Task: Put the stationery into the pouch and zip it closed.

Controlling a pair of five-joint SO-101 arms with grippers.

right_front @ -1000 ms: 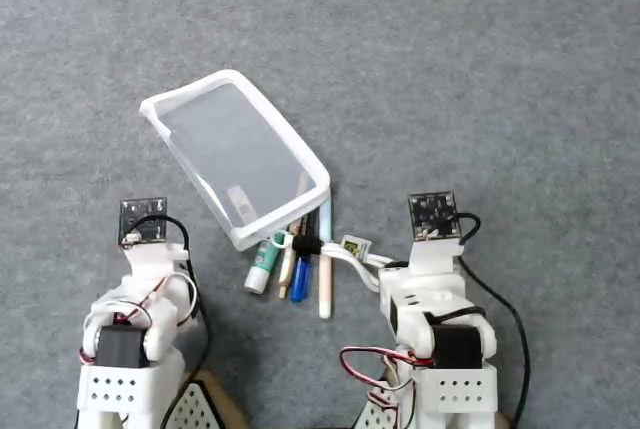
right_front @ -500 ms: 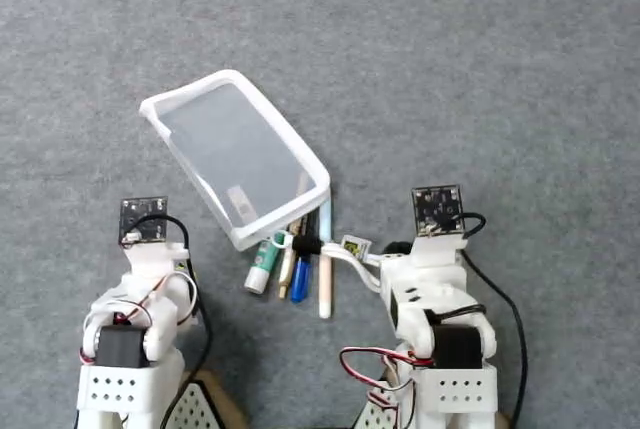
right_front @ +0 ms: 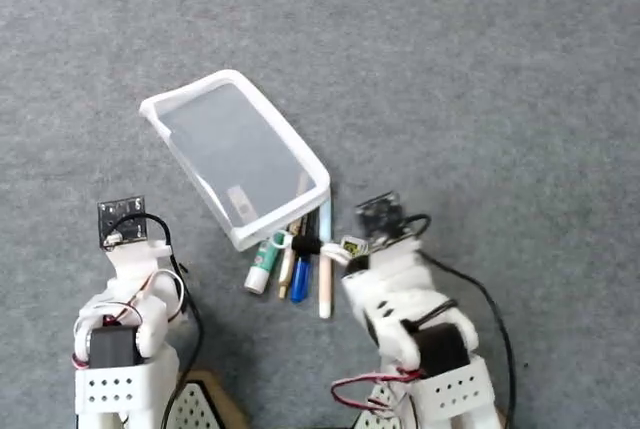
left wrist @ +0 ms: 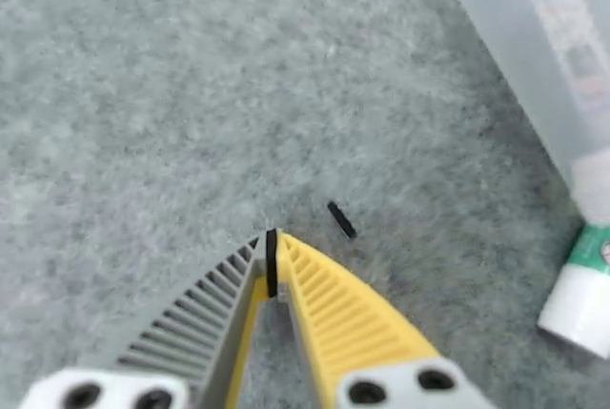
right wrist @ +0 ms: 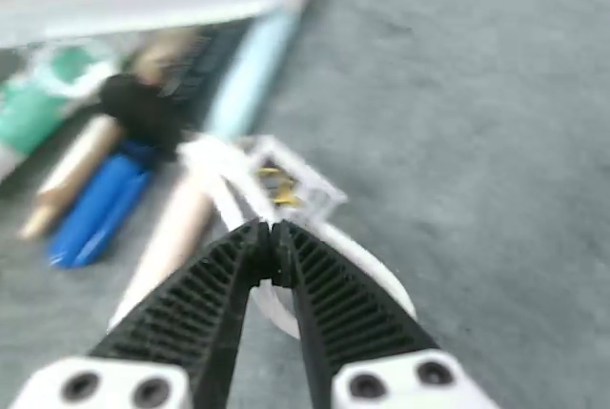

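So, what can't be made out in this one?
- High view: the upper ends of the pens are hidden under the pouch rim.
- Right wrist view: the tag is too blurred to read.
- Left wrist view: the frame edge cuts the pouch off; the black speck is too small to identify.

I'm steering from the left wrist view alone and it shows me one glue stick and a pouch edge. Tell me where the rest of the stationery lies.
Observer: The stationery lies bunched against the near short end of the pouch, between the two arms.
Operator: Report the right claw.
Observer: The right claw is shut, its tips over a white loop beside the pens.
Operator: Give me the pouch's lie.
Observer: It lies flat and slanted, its far end toward the left arm's side. I cannot tell whether the zip is open.
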